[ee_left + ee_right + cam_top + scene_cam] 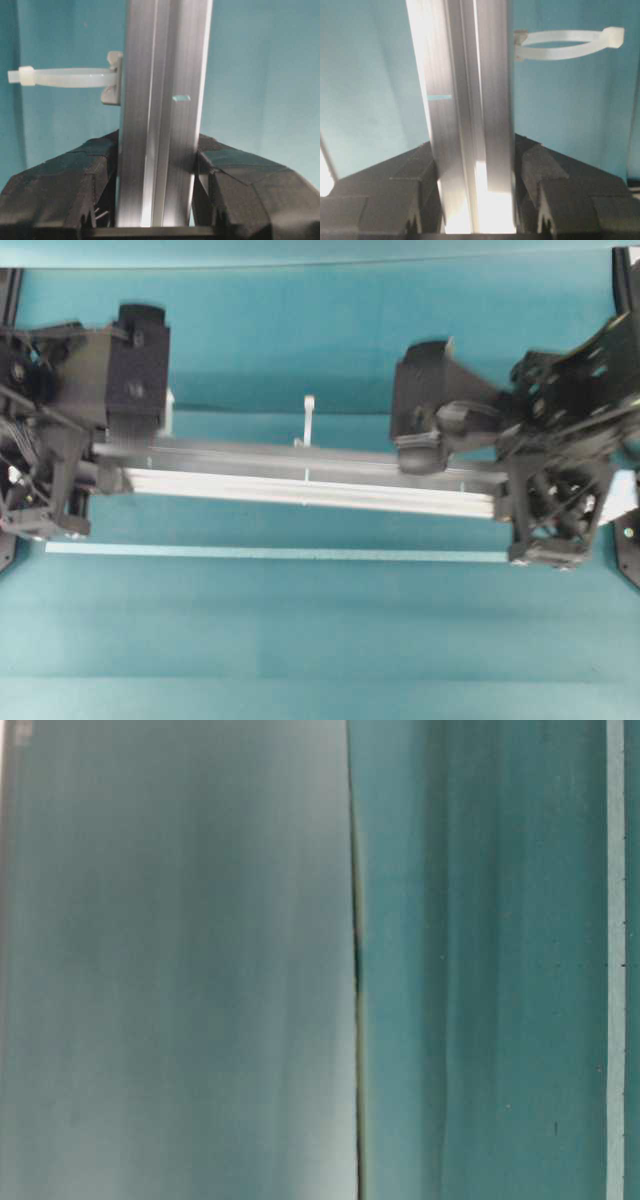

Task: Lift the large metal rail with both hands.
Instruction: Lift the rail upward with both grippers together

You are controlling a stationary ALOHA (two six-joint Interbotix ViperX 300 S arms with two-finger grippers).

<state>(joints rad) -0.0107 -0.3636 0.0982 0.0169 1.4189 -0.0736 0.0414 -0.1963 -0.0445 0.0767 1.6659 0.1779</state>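
Note:
The large metal rail [300,480] is a long silver grooved bar lying left to right across the teal table. My left gripper [105,468] is shut on its left end, and my right gripper [505,490] is shut on its right end. In the left wrist view the rail [162,100] runs between the black fingers [75,180] of the gripper [159,145], both pressed to its sides. The right wrist view shows the same grip [472,145] on the rail [465,100]. A pale plastic tie [308,420] sticks out of the rail's far side. How high the rail sits I cannot tell.
A thin pale tape strip [275,553] lies parallel to the rail on the near side. Pale plastic ties [65,77] [570,42] jut sideways from the rail. Both arms' black frames crowd the left and right edges. The table-level view is blurred teal.

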